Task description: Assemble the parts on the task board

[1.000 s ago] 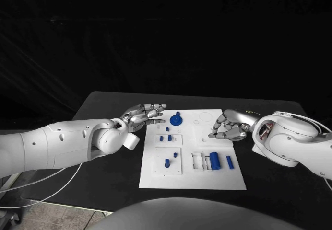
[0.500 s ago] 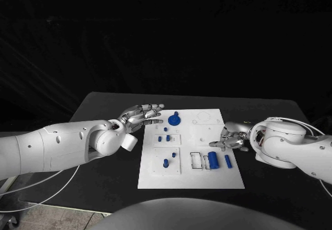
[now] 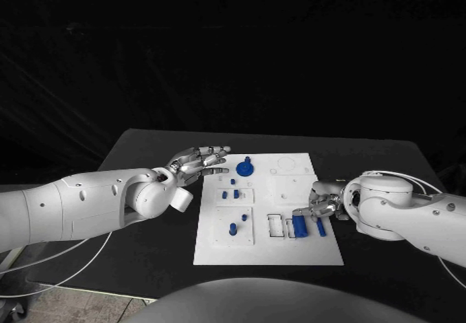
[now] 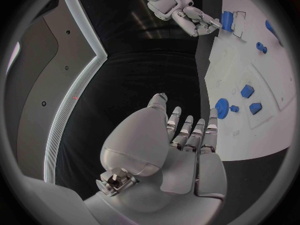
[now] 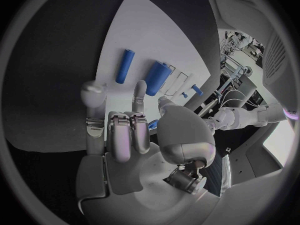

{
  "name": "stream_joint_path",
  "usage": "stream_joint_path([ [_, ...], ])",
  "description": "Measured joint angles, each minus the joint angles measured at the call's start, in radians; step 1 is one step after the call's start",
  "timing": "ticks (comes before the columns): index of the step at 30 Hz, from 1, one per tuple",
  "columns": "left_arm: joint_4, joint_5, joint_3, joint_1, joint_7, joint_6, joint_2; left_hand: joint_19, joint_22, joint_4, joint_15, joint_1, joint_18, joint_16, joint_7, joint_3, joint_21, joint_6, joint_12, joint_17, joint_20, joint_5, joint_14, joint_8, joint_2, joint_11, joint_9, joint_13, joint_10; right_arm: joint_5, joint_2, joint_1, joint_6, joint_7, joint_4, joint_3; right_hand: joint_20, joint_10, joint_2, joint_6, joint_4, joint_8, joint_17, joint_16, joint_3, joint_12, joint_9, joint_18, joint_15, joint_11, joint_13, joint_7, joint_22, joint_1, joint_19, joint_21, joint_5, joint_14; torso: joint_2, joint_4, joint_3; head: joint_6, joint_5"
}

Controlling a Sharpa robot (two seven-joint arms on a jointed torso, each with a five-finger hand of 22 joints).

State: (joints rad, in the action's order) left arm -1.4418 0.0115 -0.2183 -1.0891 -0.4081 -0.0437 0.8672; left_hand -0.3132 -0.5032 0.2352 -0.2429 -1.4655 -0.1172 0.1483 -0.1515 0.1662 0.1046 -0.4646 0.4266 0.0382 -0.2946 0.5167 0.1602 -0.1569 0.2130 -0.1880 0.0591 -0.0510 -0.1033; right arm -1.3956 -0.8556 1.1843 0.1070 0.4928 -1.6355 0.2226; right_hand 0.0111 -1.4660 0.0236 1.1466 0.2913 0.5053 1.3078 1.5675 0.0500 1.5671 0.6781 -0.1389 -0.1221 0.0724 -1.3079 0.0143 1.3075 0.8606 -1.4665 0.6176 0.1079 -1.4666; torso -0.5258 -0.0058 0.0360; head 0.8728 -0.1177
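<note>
Head view: the right hand (image 3: 320,205) is hovering with fingers apart and empty over the board (image 3: 270,249), just beside the thick cylinder (image 3: 300,225) and thin rod (image 3: 320,227), seemingly lining up a grasp. The left hand (image 3: 199,163) is waiting spread and empty beside the board, leaving room.

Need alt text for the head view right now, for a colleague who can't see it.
The right robot hand hovers over two blue cylinders at the white task board's right edge. The left robot hand is open, held above the table beside the board's far left corner.
</note>
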Motion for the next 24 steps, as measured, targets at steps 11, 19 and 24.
stream_joint_path([
  [11, 0.004, 0.0, 0.0, 0.006, 0.006, 0.001, -0.004, 0.0, 0.002, 0.0, -0.004, 0.0, 0.0, 0.0, 0.0, 0.0, 0.0, 0.0, 0.0, 0.0, 0.0, 0.0, 0.004, 0.0, 0.0, -0.004, 0.0, 0.0, -0.004, -0.027, 0.015, -0.013, 0.013, 0.018, 0.001, 0.0, 0.0, 0.0, -0.009, -0.012, -0.003, -0.01, 0.0, 0.0, -0.003, 0.0, 0.015, 0.0, 0.0, 0.0, 0.0, -0.004, 0.0, 0.009, 0.0, 0.0, 0.0, 0.0, 0.001, 0.0001, -0.0012, 0.0, -0.004],
  [19, 0.004, 0.0, 0.0, 0.007, 0.009, 0.002, -0.004, 0.0, 0.001, 0.0, -0.004, 0.0, 0.0, 0.004, 0.0, 0.0, 0.0, 0.0, 0.0, 0.0, 0.0, 0.0, 0.004, 0.0, 0.0, -0.004, 0.0, 0.0, -0.004, -0.042, 0.023, -0.018, 0.03, 0.027, 0.006, 0.0, 0.0, 0.0, -0.031, -0.025, -0.008, -0.027, 0.0, 0.0, -0.002, 0.0, 0.03, 0.0, 0.0, 0.0, 0.0, -0.01, 0.0, 0.035, 0.0, -0.018, 0.005, 0.0, 0.002, 0.0012, -0.0025, 0.0, -0.002],
  [24, 0.005, 0.0, 0.0, 0.007, 0.01, 0.002, -0.004, 0.0, 0.001, 0.0, -0.004, 0.0, 0.0, 0.004, 0.0, 0.0, 0.0, 0.0, 0.0, 0.0, 0.0, 0.0, 0.004, 0.0, 0.0, -0.004, 0.0, 0.0, -0.004, -0.046, 0.027, -0.02, 0.039, 0.03, 0.008, 0.0, 0.0, 0.0, -0.038, -0.045, -0.011, -0.042, 0.0, 0.0, 0.0, 0.0, 0.041, 0.0, 0.0, 0.0, 0.0, -0.013, 0.0, 0.059, 0.0, -0.02, 0.02, 0.0, 0.002, 0.0012, -0.0026, 0.0, -0.002],
])
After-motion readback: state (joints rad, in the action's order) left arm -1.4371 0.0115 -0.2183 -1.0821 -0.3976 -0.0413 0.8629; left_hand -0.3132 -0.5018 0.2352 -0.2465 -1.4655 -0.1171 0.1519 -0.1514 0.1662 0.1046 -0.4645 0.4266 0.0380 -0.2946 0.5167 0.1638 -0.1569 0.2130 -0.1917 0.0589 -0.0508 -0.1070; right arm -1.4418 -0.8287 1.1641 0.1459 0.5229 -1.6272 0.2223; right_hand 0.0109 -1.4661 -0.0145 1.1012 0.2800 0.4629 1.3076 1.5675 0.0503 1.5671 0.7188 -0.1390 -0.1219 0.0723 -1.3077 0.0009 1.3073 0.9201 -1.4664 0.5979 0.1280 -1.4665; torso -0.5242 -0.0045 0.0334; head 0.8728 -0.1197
